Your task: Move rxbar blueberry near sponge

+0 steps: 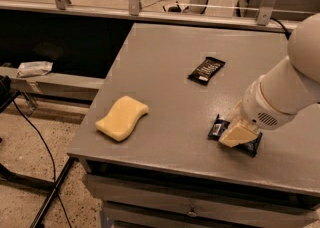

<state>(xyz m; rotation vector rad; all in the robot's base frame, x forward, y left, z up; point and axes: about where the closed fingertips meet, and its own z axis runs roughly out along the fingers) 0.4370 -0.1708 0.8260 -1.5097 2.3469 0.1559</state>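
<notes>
rxbar blueberry (pixel 218 127) is sitting at the front right of the surface (pixel 160 52), pretty close to the front edge. The hand (pixel 236 135) is parked right on top of its middle, so only the two ends of the dark blue wrapper poke out on either side. Honestly can't tell if the hand is spread, pressed together or already pinching the bar, because its pale tip covers exactly that spot. The sponge (pixel 122 118) is well apart from it, over at the front left.

What could go wrong from here, imo: that wrapper is glossy and lies dead flat, so the hand might skid over it or shove it instead of picking it up. A shove toward the front edge could send it off the surface. If it only catches a bit of wrapper, the bar could slip out partway across. The sponge sits near the edge too, so a sloppy drop could nudge it. The black bar (pixel 206 70) further back looks safely out of the way.
</notes>
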